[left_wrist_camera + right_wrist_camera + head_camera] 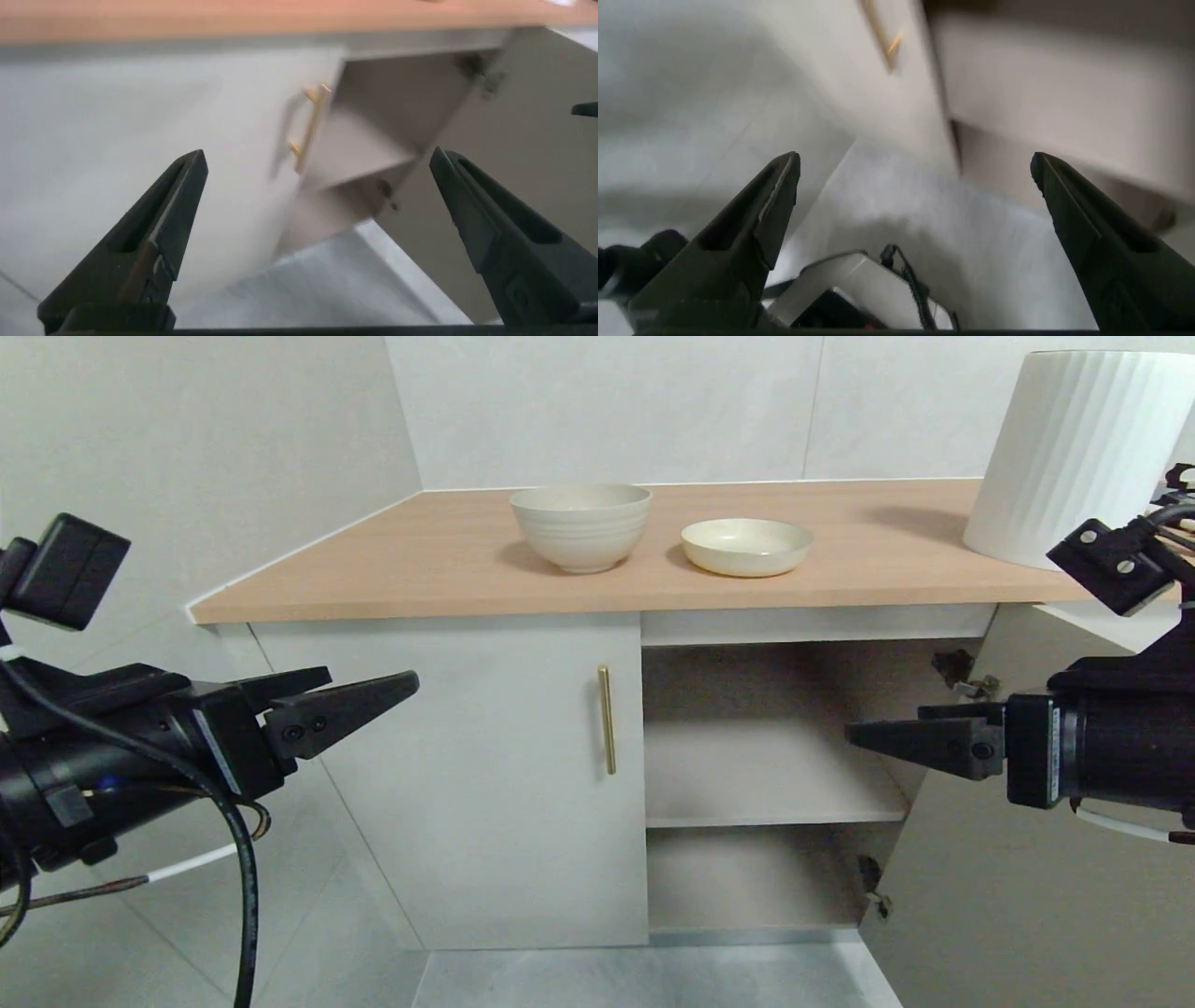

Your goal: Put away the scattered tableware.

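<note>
A deep cream bowl [581, 525] and a shallow cream dish [746, 546] stand side by side on the wooden countertop [420, 569]. Below it, the cabinet's right side is open, showing a bare shelf [766, 775] and a bare bottom compartment [747, 882]. My left gripper [373, 683] hangs open in front of the closed left door [467, 784], below counter height and holding nothing. My right gripper [851, 734] is level with the shelf, in front of the open compartment. Both wrist views show the fingers spread wide: left gripper [318, 159], right gripper [915, 159].
A tall white ribbed cylinder [1083, 457] stands on the counter's right end. The closed door has a brass handle [606, 719]. The right door [990, 896] is swung open toward me beside my right arm. Tiled walls enclose the left and back.
</note>
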Robot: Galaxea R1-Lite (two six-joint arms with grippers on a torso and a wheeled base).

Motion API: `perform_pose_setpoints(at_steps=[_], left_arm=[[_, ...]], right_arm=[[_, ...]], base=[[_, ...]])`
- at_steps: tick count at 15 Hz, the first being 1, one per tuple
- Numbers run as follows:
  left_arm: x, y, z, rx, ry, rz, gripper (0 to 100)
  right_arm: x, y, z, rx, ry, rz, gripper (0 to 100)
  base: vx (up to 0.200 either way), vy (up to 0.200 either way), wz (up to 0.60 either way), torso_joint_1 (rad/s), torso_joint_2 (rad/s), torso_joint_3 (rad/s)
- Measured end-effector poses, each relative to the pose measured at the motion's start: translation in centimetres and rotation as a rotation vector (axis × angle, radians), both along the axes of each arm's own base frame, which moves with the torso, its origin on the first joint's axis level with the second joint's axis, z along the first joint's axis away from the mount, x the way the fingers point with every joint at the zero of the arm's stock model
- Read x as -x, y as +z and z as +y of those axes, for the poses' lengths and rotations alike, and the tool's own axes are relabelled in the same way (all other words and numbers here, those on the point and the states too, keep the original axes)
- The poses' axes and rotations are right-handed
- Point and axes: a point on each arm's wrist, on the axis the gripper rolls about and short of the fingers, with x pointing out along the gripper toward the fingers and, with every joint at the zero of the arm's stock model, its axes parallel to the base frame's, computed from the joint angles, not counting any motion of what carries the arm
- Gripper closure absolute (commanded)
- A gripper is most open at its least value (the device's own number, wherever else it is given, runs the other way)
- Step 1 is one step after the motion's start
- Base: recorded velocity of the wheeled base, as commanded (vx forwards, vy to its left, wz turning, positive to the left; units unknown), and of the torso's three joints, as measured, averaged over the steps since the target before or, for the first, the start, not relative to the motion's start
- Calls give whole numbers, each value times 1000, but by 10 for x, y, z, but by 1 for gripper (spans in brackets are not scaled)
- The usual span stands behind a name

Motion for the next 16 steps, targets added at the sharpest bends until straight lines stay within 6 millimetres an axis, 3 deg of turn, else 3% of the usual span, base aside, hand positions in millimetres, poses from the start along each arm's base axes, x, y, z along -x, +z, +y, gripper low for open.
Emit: perform_pose_setpoints(at_steps=[3, 12, 16], left_arm=[[0, -1, 0, -1, -1, 5, 0], [-2, -4, -2, -4, -17, 21, 0], [-7, -7, -3, -9, -18, 34, 0]], right_arm=[[1, -3, -1, -2, 1, -13, 0], [4, -8, -2, 9, 8, -23, 0], [3, -8, -2, 13, 10, -27, 0]], base=[[200, 0, 0, 1, 1, 6], [0, 0, 0, 0, 0, 0], [0, 0, 0, 65, -232, -244]])
